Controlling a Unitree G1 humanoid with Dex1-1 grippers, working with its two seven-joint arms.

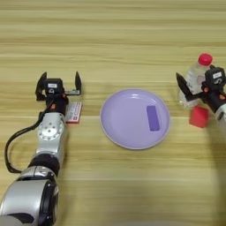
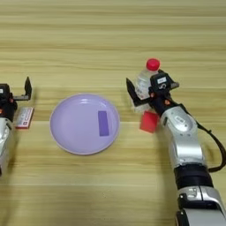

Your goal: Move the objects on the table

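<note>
On the light-brown wooden table (image 1: 114,35), the round lilac plate (image 2: 70,132) is the landmark. To its right, the right gripper (image 2: 143,90) reaches forward, fingers spread around the clear plastic water bottle with red cap (image 2: 145,79), not yet closed; closing looks next. The small red cube (image 2: 149,122) sits nearer. Left of the plate, the left gripper (image 1: 59,86) hovers open and empty above the small flat white pack with red edges (image 1: 74,112).

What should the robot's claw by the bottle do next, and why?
Probably shut the right claw on the water bottle. Its fingers are spread open at the upright bottle's lower part, one finger on the plate side, so a grip looks near. The red cube sits just below, close to the arm, so it should close gently. The left claw is open above the white pack.
</note>
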